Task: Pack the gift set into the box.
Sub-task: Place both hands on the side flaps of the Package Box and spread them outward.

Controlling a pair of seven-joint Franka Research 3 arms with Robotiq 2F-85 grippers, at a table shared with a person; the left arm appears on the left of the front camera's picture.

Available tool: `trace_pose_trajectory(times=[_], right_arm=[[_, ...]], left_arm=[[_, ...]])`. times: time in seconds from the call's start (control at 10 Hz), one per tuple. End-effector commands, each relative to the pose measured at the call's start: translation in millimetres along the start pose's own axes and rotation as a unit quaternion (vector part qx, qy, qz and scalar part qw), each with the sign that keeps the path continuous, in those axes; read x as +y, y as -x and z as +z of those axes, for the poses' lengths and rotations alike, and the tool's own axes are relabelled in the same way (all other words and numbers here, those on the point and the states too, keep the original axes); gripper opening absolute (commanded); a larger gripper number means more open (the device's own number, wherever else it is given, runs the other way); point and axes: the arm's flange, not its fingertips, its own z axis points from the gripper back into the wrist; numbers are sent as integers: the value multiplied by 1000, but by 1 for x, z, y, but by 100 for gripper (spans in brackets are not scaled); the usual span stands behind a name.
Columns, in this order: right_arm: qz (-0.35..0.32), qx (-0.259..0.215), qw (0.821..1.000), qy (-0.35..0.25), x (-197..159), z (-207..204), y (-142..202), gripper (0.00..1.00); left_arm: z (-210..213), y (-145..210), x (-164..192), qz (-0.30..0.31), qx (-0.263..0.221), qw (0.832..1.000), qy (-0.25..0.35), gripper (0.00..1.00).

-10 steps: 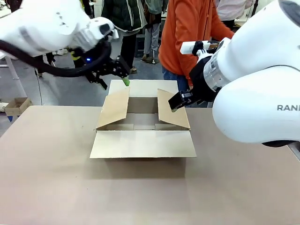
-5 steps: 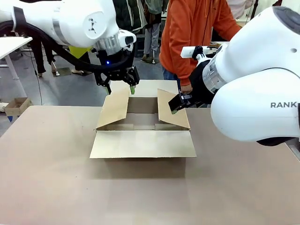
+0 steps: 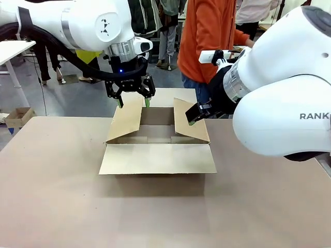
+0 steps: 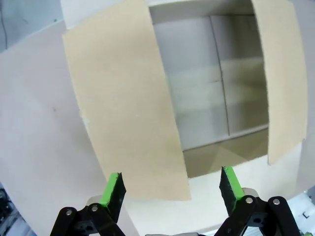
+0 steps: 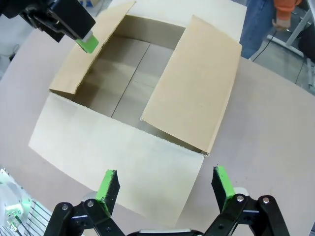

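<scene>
Big brown box [image 3: 158, 158] on the worktop [image 3: 62, 196], empty, right under the left pincer [image 3: 133, 102]. Swung in from the side just now; hangs wide over the left flap [image 3: 125, 120]. Right pincer [image 5: 164, 183] wide too, beside the right flap [image 3: 190, 126]. Ready for packing, maybe.

We see a brown box [image 3: 158, 157] on a tan counter [image 3: 51, 206]. Our left pincer [image 4: 172, 179] and right pincer [image 5: 165, 179] are black with green pads.

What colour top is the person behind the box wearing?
The top is orange, best seen in the front view.
</scene>
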Motion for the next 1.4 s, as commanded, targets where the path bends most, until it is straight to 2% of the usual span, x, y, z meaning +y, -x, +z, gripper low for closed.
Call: trace_pose_trajectory(times=[0.0, 0.1, 0.4, 0.7, 0.8, 1.0, 1.3], right_arm=[[3, 1, 1000, 1, 1, 1, 1, 100], [3, 1, 1000, 1, 1, 1, 1, 100], [3, 1, 1000, 1, 1, 1, 1, 100], [3, 1, 1000, 1, 1, 1, 1, 100], [3, 1, 1000, 1, 1, 1, 1, 100], [3, 1, 1000, 1, 1, 1, 1, 100], [3, 1, 1000, 1, 1, 1, 1, 100]], left_arm=[[-12, -8, -11, 32, -6, 998, -51, 100], [-14, -11, -16, 30, -20, 998, -60, 100], [-27, -36, -33, 24, 6, 995, -93, 100], [-55, -61, -35, 88, 24, 984, -155, 100], [-72, -63, -32, 86, 12, 977, -196, 100], [-72, -63, -31, 85, 11, 976, -199, 100], [-81, -60, -25, 89, 21, 965, -248, 100]])
